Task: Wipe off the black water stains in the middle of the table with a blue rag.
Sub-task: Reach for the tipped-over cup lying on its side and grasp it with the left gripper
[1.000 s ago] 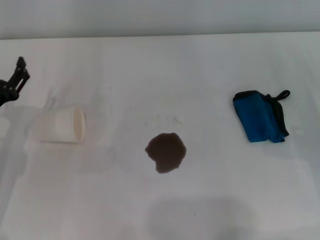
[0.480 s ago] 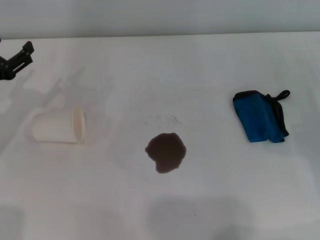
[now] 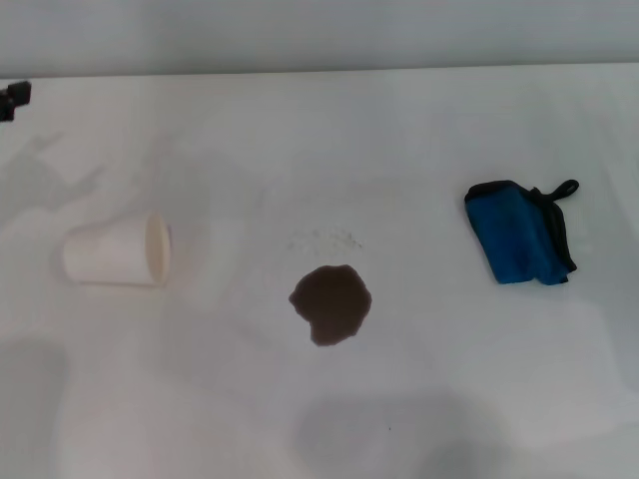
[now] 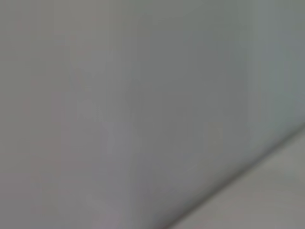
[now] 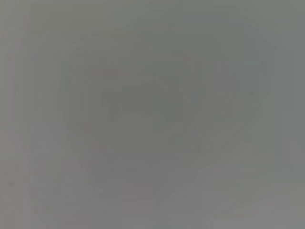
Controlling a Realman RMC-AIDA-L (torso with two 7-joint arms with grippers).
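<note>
A dark brown-black stain [image 3: 331, 303] with lobed edges lies in the middle of the white table [image 3: 319, 140]. The blue rag [image 3: 519, 234], folded, with black edging and a thin black loop, lies flat to the right of the stain, well apart from it. Only a black tip of my left gripper [image 3: 12, 98] shows at the far left edge of the head view, high over the table's back corner. My right gripper is out of view. The right wrist view shows only plain grey; the left also shows the table's edge.
A white paper cup [image 3: 118, 250] lies on its side to the left of the stain, its mouth facing the stain. A few faint grey specks [image 3: 324, 238] sit just behind the stain. The table's far edge meets a grey wall [image 3: 319, 35].
My left gripper has drawn up and away to the left, from beside the cup until only its tip shows at the frame edge. The cup, stain and rag have not moved.
</note>
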